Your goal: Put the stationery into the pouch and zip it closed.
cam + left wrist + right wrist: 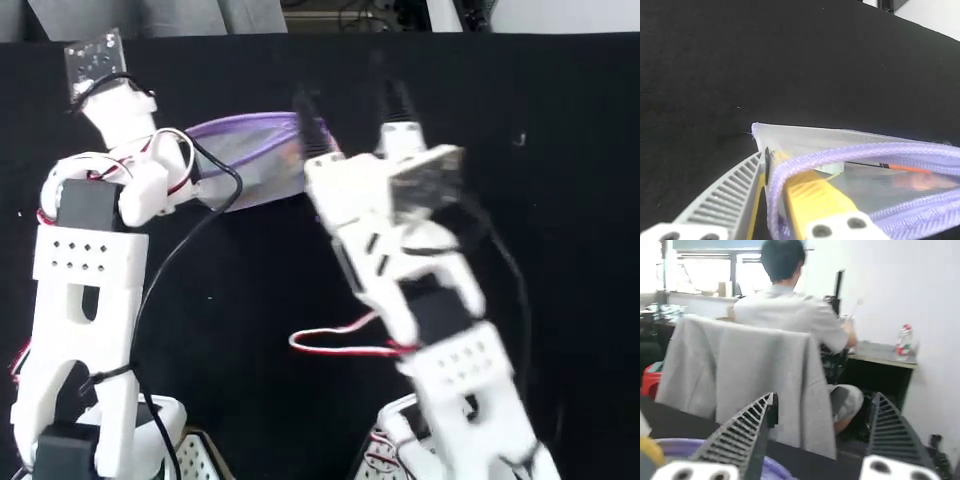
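A translucent pouch (250, 150) with a purple zipper edge hangs lifted above the black table. My left gripper (185, 160) is shut on its end. In the left wrist view the yellow finger (815, 200) sits inside the pouch (850, 140) mouth and the grey finger (730, 192) outside, pinching the wall at the left gripper (771, 167). A thin orange-red pen (905, 169) lies inside. My right gripper (350, 110) stands open just right of the pouch, fingers pointing away over the far table edge. The right gripper (824, 400) holds nothing, with the pouch (675, 446) rim below it.
The black cloth table (560, 150) lies bare to the right and at the back. A red and white cable (340, 345) loops out to the left from the middle of my right arm. A chair draped with a grey jacket (740, 370) stands beyond the table.
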{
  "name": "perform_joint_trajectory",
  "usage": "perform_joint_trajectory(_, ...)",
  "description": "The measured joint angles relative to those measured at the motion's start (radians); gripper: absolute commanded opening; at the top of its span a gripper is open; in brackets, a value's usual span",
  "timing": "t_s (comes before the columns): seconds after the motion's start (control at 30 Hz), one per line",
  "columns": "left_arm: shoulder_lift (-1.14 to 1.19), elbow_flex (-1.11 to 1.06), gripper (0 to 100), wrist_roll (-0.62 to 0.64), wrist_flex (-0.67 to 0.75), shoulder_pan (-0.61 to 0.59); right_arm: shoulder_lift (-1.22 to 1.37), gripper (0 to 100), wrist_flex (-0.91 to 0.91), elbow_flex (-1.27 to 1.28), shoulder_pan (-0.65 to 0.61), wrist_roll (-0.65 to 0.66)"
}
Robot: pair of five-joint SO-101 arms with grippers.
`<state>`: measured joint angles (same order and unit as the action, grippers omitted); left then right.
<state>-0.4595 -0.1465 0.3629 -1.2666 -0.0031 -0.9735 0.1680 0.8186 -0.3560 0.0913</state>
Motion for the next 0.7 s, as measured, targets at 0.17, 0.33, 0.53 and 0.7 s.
perform_joint_trajectory(0.17,0.0,-0.002,3,-0.005,0.0,-0.011,-0.069,27.3,0.281,-0.107,0.071,0.0)
perform_joint_trajectory(0.33,0.0,-0.003,3,-0.005,0.0,-0.011,-0.072,27.3,0.388,-0.071,0.081,0.006)
perform_joint_trajectory(0.53,0.0,-0.003,3,-0.005,0.0,-0.011,-0.072,27.3,0.388,0.1,0.037,0.06)
perform_joint_trajectory(0.7,0.0,-0.003,3,-0.005,0.0,-0.011,-0.072,27.3,0.37,0.178,-0.043,0.138)
